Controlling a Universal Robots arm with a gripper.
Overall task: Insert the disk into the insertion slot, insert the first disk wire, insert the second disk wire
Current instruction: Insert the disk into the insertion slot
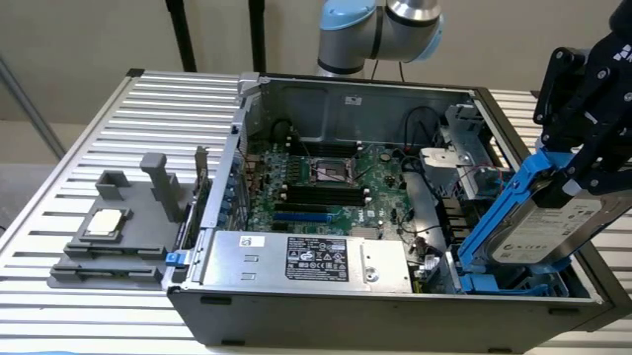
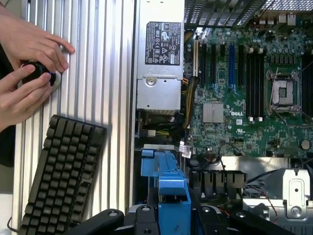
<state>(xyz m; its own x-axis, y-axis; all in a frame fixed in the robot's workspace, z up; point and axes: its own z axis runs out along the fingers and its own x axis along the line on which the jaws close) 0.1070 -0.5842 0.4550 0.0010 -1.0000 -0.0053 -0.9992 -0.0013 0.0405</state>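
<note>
Soft, even light from overhead fills both views, bright on the ribbed metal table (image 1: 177, 96) and on the silver power-supply box (image 1: 380, 259), which shows a mild sheen rather than hard glare. The inside of the computer case (image 1: 395, 318) is dimmer (its deep corners sink into grey shade). The white label of the disk (image 1: 548, 233) is pale but not washed out, and shadows are faint throughout.

The arm's blue-capped joint (image 1: 380, 26) stands behind the back edge of the case (image 1: 395, 318). The black gripper (image 1: 573, 177) hangs nearly straight down over the case's edge at the exterior view's right, fingers clamped on the blue frame of the disk (image 1: 553, 229).
</note>
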